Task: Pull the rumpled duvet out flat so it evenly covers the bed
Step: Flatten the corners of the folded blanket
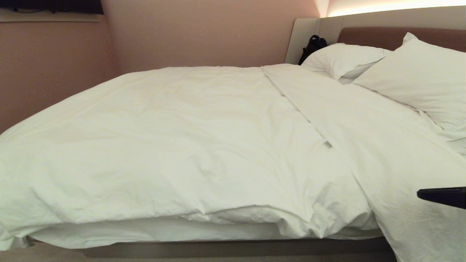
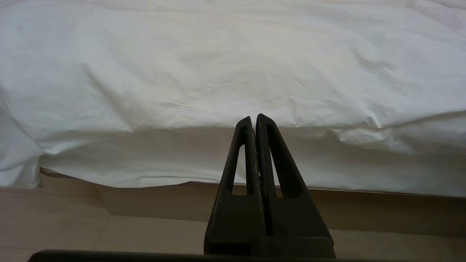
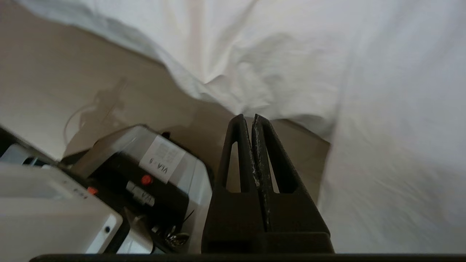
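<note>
Since the duvet already lies mostly flat, both closed, empty grippers, left gripper and right gripper, grip nothing. The robot should probably seize the bunched near edge and pull gently.

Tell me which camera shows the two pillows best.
The head view: both pillows lie in sight against the headboard at the bed's far right. Neither wrist view shows them, only the duvet hanging over the bed's edge.

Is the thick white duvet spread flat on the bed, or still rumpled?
Mostly spread. The thick white duvet covers the bed, but bunched creases remain along its near edge.
</note>
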Motion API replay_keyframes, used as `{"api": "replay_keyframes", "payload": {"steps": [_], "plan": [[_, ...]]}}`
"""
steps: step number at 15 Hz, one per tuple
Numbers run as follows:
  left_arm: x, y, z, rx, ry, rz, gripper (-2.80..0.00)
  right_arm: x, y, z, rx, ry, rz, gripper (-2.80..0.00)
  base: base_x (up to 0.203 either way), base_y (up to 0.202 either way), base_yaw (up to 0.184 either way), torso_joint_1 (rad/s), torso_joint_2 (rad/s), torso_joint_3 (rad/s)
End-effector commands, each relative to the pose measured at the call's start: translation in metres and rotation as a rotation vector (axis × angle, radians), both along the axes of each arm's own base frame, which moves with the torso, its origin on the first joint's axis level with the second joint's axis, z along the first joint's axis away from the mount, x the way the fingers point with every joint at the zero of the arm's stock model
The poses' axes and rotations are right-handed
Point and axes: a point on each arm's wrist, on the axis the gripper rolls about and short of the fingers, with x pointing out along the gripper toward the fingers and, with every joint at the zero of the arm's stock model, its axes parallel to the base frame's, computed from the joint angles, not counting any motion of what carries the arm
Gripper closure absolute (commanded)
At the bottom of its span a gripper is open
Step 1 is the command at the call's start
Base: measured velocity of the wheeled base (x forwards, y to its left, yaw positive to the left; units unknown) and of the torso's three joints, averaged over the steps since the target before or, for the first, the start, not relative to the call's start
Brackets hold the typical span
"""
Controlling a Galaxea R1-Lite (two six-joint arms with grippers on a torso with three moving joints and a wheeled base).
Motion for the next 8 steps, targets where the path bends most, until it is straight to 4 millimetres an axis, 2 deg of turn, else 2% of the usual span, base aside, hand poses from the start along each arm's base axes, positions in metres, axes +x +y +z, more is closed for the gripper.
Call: {"api": "replay_keyframes", "payload": {"steps": [1,5,8], "plan": [[0.0,0.0,0.0,-0.001,0.0,0.001,0.0,0.033,-0.006,-0.001,-0.572,-0.045,-0.732,0.0,0.0,0.0,0.0,0.0,0.0,0.0],[0.0,0.0,0.0,-0.001,-0.001,0.001,0.0,0.079,0.03,-0.028,-0.75,-0.095,-0.857,0.0,0.0,0.0,0.0,0.0,0.0,0.0],[0.0,0.0,0.0,-0.001,0.0,0.001,0.0,0.106,0.041,-0.05,-0.817,-0.088,-0.929,0.0,0.0,0.0,0.0,0.0,0.0,0.0]]}}
